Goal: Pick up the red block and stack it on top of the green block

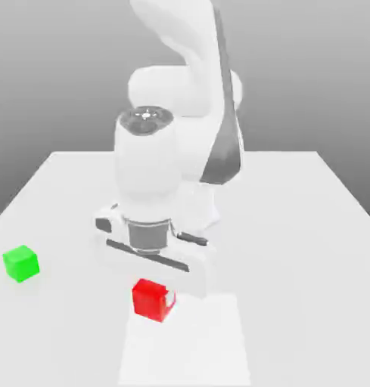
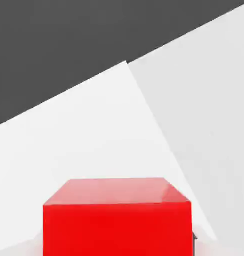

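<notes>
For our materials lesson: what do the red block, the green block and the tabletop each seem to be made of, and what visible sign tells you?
Red block: probably smooth plastic; even colour, faint sheen on top.
Green block: likely the same; flat, uniform, matte faces.
Tabletop: plain white, matte, no grain; material uncertain.

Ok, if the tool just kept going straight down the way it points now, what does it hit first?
The tool points down and is already shut on the red block, so the block would press into the white table first. How much gap is left under the block is unclear. The green block sits well off to the exterior view's left.
</notes>
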